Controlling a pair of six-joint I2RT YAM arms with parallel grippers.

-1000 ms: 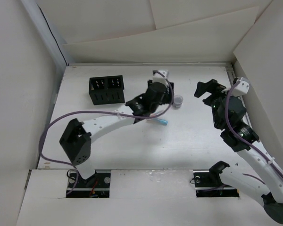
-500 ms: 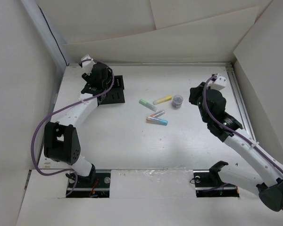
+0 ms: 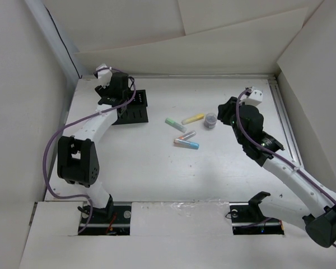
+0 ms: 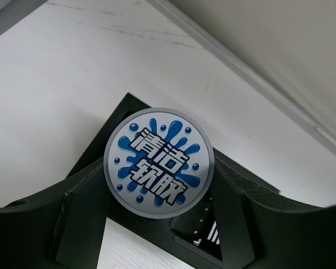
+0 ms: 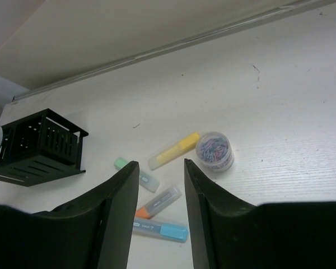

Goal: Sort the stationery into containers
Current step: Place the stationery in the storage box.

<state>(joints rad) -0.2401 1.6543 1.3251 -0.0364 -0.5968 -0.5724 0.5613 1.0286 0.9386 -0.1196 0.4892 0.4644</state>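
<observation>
Gripping round tub of cleaning gel: left pincer (image 4: pixel 158 180) | right pincer (image 5: pixel 161 168): part-open, empty

The table (image 5: pixel 280 112) looks like white-painted wood, matt, with fine grain and small scuffs. At the left of the right wrist view, the organizer (image 5: pixel 45 140) is black slotted plastic with a dull sheen. The markers (image 5: pixel 175 150) are smooth, cloudy pastel plastic, and the small tub (image 5: pixel 214 151) beside them is clear plastic. In the left wrist view, the round tub of cleaning gel has a glossy printed face and a silvery rim. It sits between matt black plastic fingers (image 4: pixel 45 224) of the left gripper (image 4: pixel 161 174).
</observation>
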